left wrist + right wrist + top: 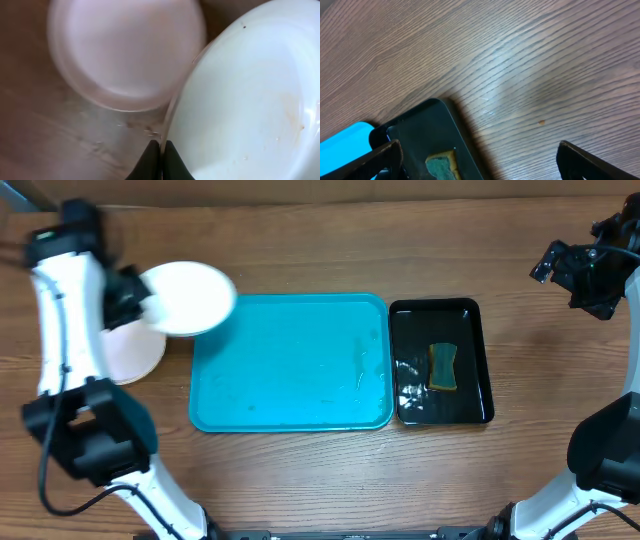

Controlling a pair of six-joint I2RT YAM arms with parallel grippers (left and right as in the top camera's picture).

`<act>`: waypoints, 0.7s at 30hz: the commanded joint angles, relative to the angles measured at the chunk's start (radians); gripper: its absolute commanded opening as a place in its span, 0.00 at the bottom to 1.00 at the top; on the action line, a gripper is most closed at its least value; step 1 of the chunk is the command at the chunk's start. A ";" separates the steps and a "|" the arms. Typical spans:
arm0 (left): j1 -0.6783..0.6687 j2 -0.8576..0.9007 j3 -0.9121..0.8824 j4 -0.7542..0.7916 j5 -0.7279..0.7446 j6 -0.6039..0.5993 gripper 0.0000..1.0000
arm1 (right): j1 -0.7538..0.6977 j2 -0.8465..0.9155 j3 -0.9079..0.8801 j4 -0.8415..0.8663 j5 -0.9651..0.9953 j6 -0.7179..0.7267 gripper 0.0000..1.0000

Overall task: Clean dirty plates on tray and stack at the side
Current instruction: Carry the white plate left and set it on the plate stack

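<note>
Closest to the lens, our left fingers [149,164] are clenched on the near rim of a white plate [240,95], which hangs tilted in the air. In the overhead view it overlaps the far left corner of the tray [290,360]. Below it a pale plate [125,50] lies flat on the tabletop [520,60], just left of the tray. We cannot tell how many plates make up that pile. The tray carries no plate, so we judge this to be the last one heading for the stack.

To place it well, we should carry the white plate left of the tray until its centre sits over the pale plate. Then we level it, lower it slowly, and let go only once its base rests on the pile. A grip on the rim alone lets a plate swing or slip, so gentle motion matters. A faint brownish trace shows on the plate's face, and we cannot tell whether it is leftover dirt.

Our right fingers [375,161] are spread wide and empty, well right of the tray. They are out beyond the black tray [415,340] at the tray's right edge, which holds the sponge [443,367].
</note>
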 commanded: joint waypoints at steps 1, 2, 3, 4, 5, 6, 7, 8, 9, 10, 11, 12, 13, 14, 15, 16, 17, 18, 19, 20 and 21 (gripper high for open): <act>0.152 0.003 0.012 -0.016 0.029 -0.014 0.04 | -0.002 -0.010 0.010 0.005 -0.004 0.000 1.00; 0.193 0.003 0.006 -0.019 0.029 -0.014 0.04 | -0.002 -0.010 0.010 0.005 -0.004 0.000 1.00; 0.226 0.003 -0.001 -0.021 0.029 -0.014 0.04 | -0.002 -0.010 0.010 0.005 -0.004 0.000 1.00; 0.248 0.003 -0.008 -0.022 0.029 -0.015 0.04 | -0.002 -0.010 0.010 0.005 -0.004 0.000 1.00; 0.274 0.003 -0.018 -0.021 0.028 -0.018 0.04 | -0.002 -0.010 0.010 0.005 -0.004 0.000 1.00; 0.295 0.003 -0.031 -0.016 0.028 -0.018 0.04 | -0.002 -0.010 0.010 0.005 -0.004 0.000 1.00; 0.310 0.003 -0.042 -0.008 0.028 -0.018 0.04 | -0.002 -0.010 0.010 0.006 -0.004 0.000 1.00; 0.323 0.003 -0.055 0.002 0.028 -0.018 0.04 | -0.002 -0.010 0.010 0.005 -0.004 0.000 1.00; 0.336 0.003 -0.070 0.019 0.029 -0.017 0.04 | -0.002 -0.010 0.010 0.005 -0.004 0.000 1.00; 0.343 0.003 -0.084 0.032 0.029 -0.017 0.04 | -0.002 -0.010 0.010 0.005 -0.004 0.000 1.00; 0.349 0.003 -0.103 0.056 0.029 -0.017 0.04 | -0.002 -0.010 0.010 0.005 -0.004 0.000 1.00; 0.352 0.003 -0.114 0.069 0.029 -0.016 0.04 | -0.002 -0.010 0.010 0.005 -0.004 0.000 1.00; 0.352 0.003 -0.135 0.093 0.029 -0.016 0.04 | -0.002 -0.010 0.010 0.005 -0.004 0.000 1.00; 0.351 0.003 -0.144 0.103 0.035 -0.017 0.04 | -0.002 -0.010 0.010 0.005 -0.004 0.000 1.00; 0.349 0.003 -0.156 0.120 0.050 -0.016 0.04 | -0.002 -0.010 0.010 0.005 -0.004 0.000 1.00; 0.345 0.003 -0.168 0.136 0.064 -0.015 0.04 | -0.002 -0.010 0.010 0.005 -0.004 0.000 1.00; 0.341 0.003 -0.175 0.147 0.075 -0.013 0.04 | -0.002 -0.010 0.010 0.005 -0.004 0.000 1.00; 0.336 0.003 -0.183 0.158 0.081 -0.013 0.04 | -0.002 -0.010 0.010 0.005 -0.004 0.000 1.00; 0.332 0.003 -0.187 0.164 0.078 -0.013 0.04 | -0.002 -0.010 0.010 0.005 -0.004 0.000 1.00; 0.328 0.003 -0.187 0.167 0.077 -0.013 0.04 | -0.002 -0.010 0.010 0.005 -0.004 0.000 1.00; 0.325 0.003 -0.187 0.171 0.076 -0.013 0.04 | -0.002 -0.010 0.010 0.005 -0.004 0.000 1.00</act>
